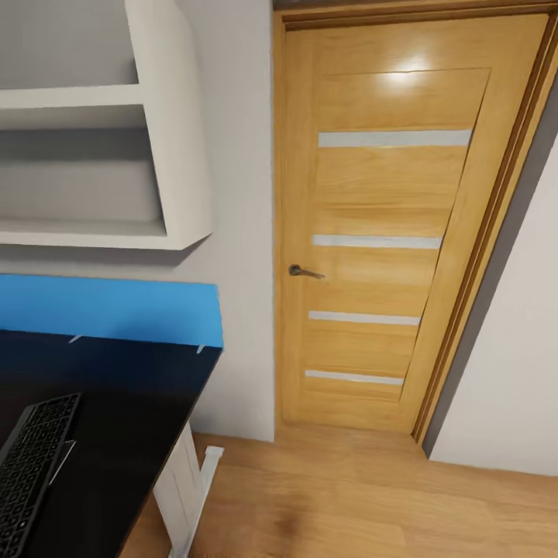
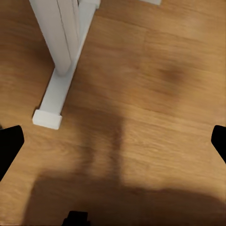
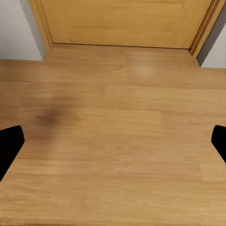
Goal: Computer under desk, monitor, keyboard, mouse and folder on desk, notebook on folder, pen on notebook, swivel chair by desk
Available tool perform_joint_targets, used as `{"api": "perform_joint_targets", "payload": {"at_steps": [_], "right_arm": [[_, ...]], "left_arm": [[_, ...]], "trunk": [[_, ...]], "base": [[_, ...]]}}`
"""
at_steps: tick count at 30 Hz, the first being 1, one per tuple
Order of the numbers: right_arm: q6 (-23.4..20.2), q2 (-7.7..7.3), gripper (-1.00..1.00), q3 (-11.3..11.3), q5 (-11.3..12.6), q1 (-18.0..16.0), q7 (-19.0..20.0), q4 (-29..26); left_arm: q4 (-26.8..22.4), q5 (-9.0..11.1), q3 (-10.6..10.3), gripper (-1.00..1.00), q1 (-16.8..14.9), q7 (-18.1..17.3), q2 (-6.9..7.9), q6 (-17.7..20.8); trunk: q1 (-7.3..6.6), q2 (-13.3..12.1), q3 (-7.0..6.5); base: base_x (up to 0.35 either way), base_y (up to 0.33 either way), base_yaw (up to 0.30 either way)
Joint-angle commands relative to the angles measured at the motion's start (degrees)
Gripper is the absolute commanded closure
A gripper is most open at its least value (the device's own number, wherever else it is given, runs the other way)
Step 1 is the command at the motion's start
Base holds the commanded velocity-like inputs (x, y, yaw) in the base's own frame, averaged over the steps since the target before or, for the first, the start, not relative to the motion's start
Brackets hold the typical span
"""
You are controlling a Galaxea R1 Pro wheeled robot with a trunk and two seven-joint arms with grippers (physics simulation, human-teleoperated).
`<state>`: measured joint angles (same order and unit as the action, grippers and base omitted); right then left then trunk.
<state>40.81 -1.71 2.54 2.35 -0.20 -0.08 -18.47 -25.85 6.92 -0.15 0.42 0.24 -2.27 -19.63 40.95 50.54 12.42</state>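
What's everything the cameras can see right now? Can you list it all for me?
Desk: one, glossy black top with a blue back panel, lower left of the head view.
Keyboard: one, dark keys in a silver-grey frame, lying on the desk at its near left.
Desk leg: one, white, with a flat white foot resting on the floor.
Wall shelf: one, white, mounted above the desk.
Door: one, light wood with four pale horizontal strips and a dark lever handle, closed, in the wall beside the desk.
Floor: light wood planks.
Left gripper: one, black fingertips wide apart, open above the floor.
Right gripper: one, black fingertips wide apart, open above the floor.
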Motion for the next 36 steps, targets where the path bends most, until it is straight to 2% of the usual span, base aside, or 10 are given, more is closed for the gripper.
{"api": "perform_joint_targets", "payload": {"at_steps": [1,36], "right_arm": [[0.1,-0.02,-1.0,-0.1,0.2,0.0,0.0,0.0],[1.6,-0.04,-1.0,-0.2,0.2,0.0,0.0,0.0]], "left_arm": [[-0.1,0.4,0.0,-1.0,0.0,0.0,-0.01,-0.1],[-0.1,0.4,0.0,-1.0,0.0,0.0,-0.01,-0.1]], "trunk": [[-0.01,0.1,0.06],[-0.01,0.1,0.06]], "base": [[-0.194,-0.13,0.292],[-0.243,-0.211,0.292]]}}
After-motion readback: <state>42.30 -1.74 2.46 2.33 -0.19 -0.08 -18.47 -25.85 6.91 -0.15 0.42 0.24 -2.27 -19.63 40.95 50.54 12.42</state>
